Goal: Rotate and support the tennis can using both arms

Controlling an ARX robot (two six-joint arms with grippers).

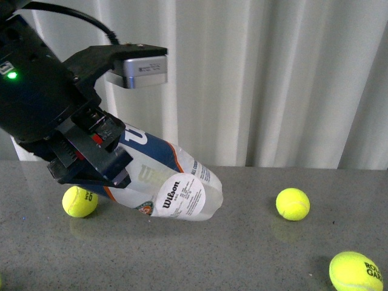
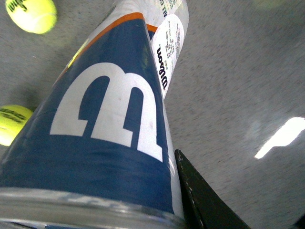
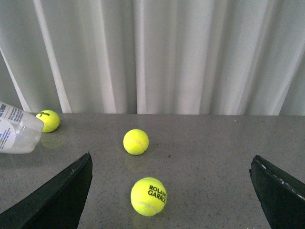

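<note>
The tennis can (image 1: 167,182) is a clear tube with a blue-and-white Wilson label, tilted with its lower end above the grey table. My left gripper (image 1: 91,154) is shut on its upper end. In the left wrist view the can (image 2: 105,119) fills the frame, with one black fingertip (image 2: 195,195) pressed against its side. The can's end shows at the edge of the right wrist view (image 3: 16,133). My right gripper (image 3: 171,195) is open and empty above the table, out of the front view.
Yellow-green tennis balls lie on the grey table (image 1: 242,254): one (image 1: 79,201) beside the can, one (image 1: 293,203) at mid right, one (image 1: 356,271) at front right. Between my right fingers lies a Roland Garros ball (image 3: 148,196). White curtains (image 1: 260,79) hang behind.
</note>
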